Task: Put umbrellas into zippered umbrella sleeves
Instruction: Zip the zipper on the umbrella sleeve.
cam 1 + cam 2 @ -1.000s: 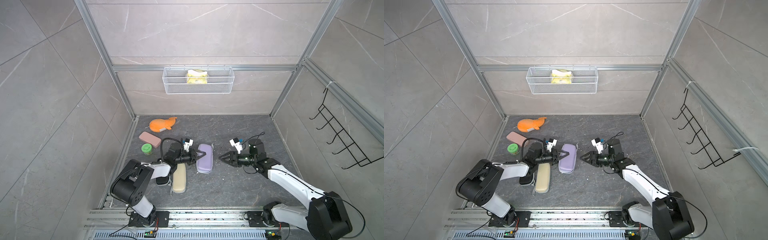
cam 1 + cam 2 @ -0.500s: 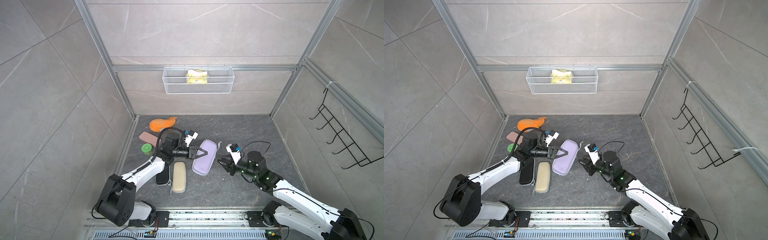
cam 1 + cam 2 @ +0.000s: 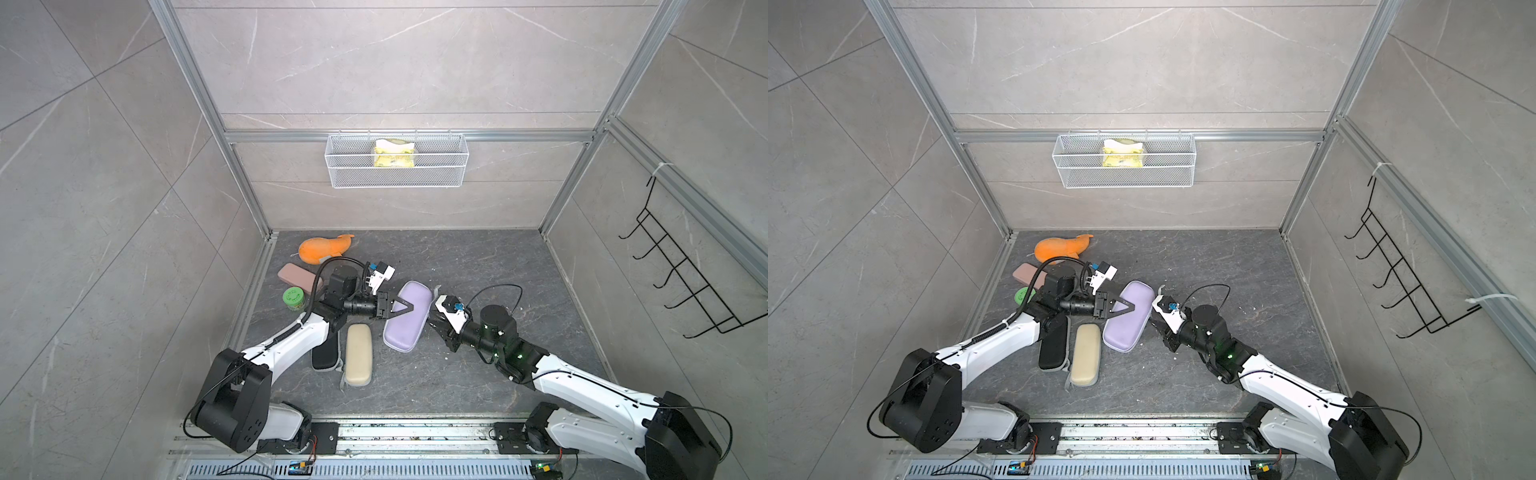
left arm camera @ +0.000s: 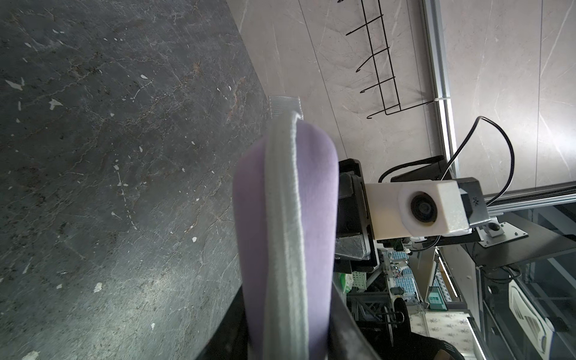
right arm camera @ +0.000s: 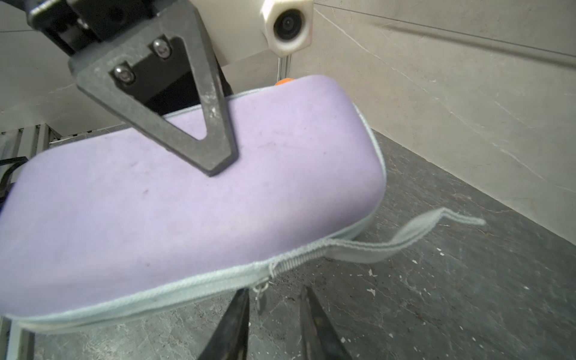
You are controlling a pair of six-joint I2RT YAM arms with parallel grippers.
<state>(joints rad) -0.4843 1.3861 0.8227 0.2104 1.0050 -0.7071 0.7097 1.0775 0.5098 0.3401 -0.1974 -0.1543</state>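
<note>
While the left fingers (image 5: pixel 212 103) clamp the lavender case (image 3: pixel 409 328) over the table (image 3: pixel 478 270), the right fingers (image 5: pixel 237 321) stand slightly apart at its zip pull (image 5: pixel 260 288), gripping nothing, and print on the green lid (image 3: pixel 293 297) is unreadable.

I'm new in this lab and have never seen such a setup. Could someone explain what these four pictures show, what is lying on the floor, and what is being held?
These are two robot arms on a rail, each ending in a claw. Two pictures look down on the whole booth from overhead; the other two come from a camera on each arm's wrist. On the dark floor lie a black sleeve, a cream sleeve, a pink case, a green-lidded jar and an orange plush whale. The left claw is clamped on the lavender sleeve. The right claw is open, with that sleeve's zip pull hanging between its fingers. No umbrella is in sight.
</note>
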